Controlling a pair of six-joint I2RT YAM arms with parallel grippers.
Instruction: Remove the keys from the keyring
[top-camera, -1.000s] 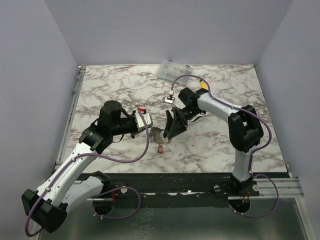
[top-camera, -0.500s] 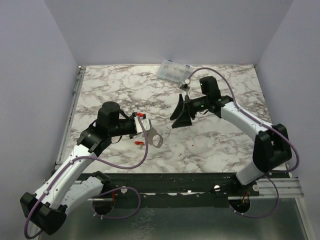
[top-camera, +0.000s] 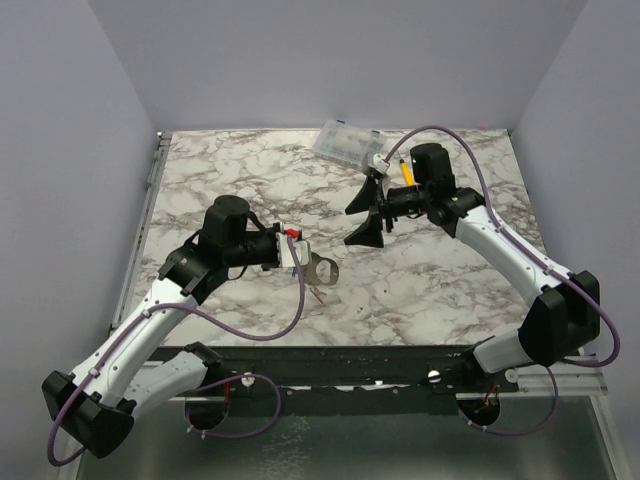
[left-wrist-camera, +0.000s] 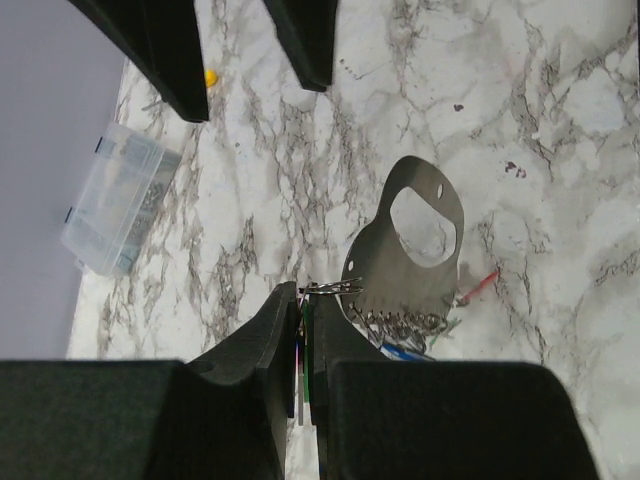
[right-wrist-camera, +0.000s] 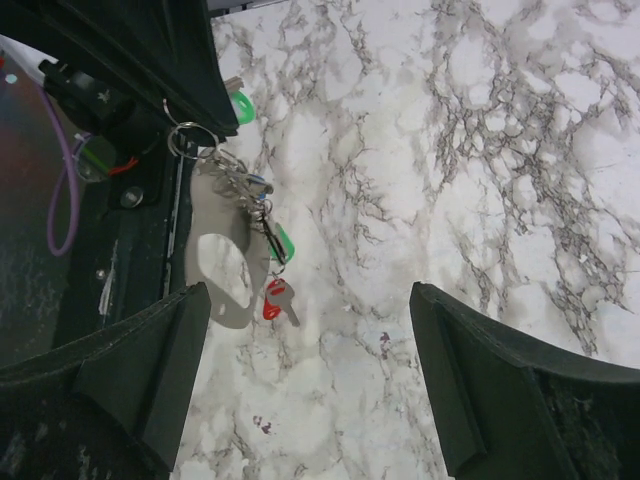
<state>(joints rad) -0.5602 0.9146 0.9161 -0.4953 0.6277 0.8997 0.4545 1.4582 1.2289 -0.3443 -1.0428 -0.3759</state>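
**Item: keyring (left-wrist-camera: 382, 268).** A flat grey-silver metal plate, rounded at one end, with a large oval cut-out and one small hole near the rim. A short chain of small wire rings runs along its straight edge.

**Attached: keys (right-wrist-camera: 283, 243).** They hang in a bunch from the wire rings. A red head (right-wrist-camera: 272, 298), green heads and a blue one can be made out. The blades are too small to describe.

**Location.** Left of the desk's middle, towards the near edge. The plate is held clear of the marble.

**Left gripper (top-camera: 297, 252).** Its fingers are pressed narrowly together on a green tag and a small wire ring at the top of the bunch. The plate juts out just beyond the fingertips.

**Right gripper (top-camera: 368, 213).** Its fingers are spread wide and hold nothing. It sits apart from the keyring, further towards the far edge.

**Other items.**
- A clear compartment box (top-camera: 345, 145) lies at the far edge, near its middle.
- A small yellow object (top-camera: 405, 170) lies near the box. It is too small to identify.
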